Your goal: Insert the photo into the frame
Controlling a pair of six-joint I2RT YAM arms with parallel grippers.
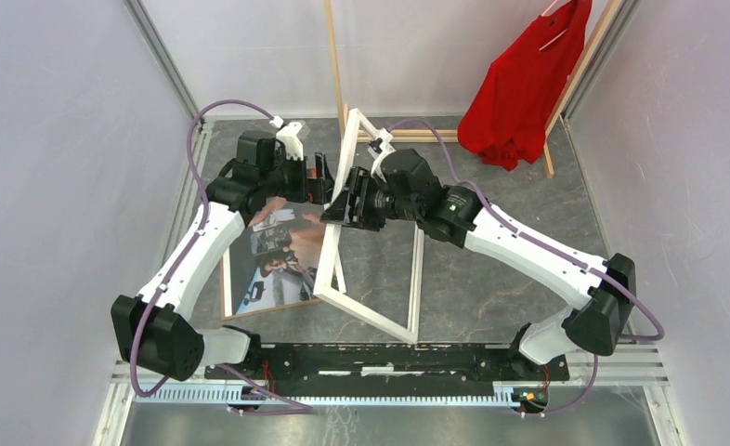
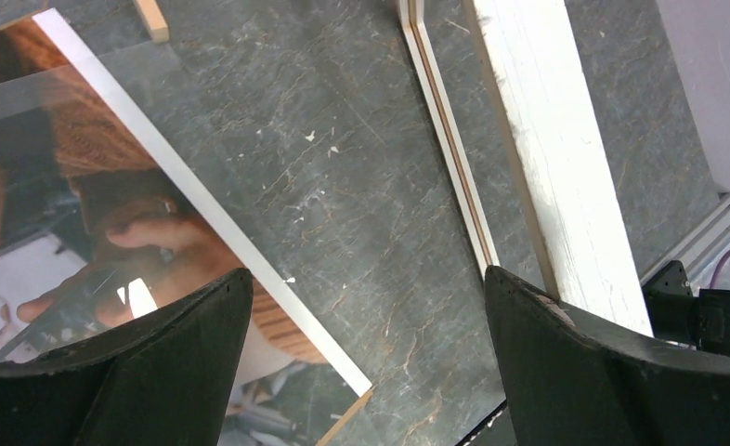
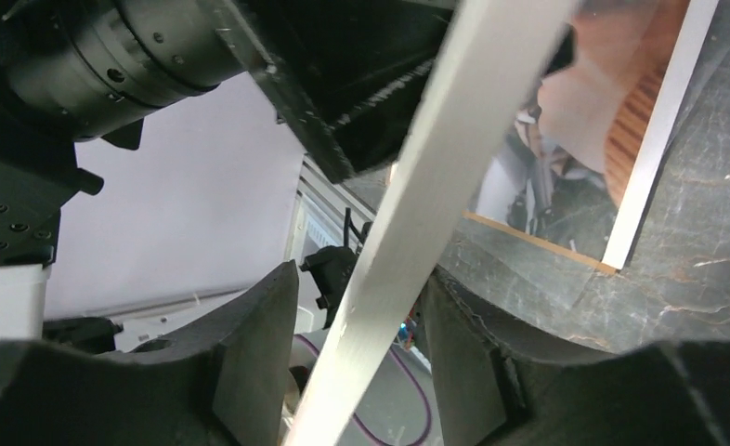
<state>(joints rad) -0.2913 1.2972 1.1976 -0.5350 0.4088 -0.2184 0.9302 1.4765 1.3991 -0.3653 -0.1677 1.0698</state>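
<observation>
The right pincer (image 3: 361, 277) has one long rail of the white picture frame (image 3: 463, 121) between its fingers (image 3: 250, 353). In the right wrist view a small gap shows between the rail and one finger, while the other finger seems to touch it. So I judge that the jaws stand open around the rail and steer it more than they clamp it. In the top view the frame is not flat. It stands tilted on the dark stone-look worktop (image 2: 343, 167), with its right long rail down and the held side raised. This pose probably makes room for the print to come under or into the opening. The left pincer (image 2: 366, 272) is fully open and holds nothing. It hangs well above the bare worktop between the two things, where it could catch the frame. The photo (image 1: 273, 260) lies flat and face up just left of the frame, near its left rail but apart from it, and not inside it. The task is therefore not yet done. The risk, in my judgement, is that the loosely held frame tips over or slides. A red shirt (image 1: 519, 84) hangs on a wooden rack at the far right, well apart from all this.
</observation>
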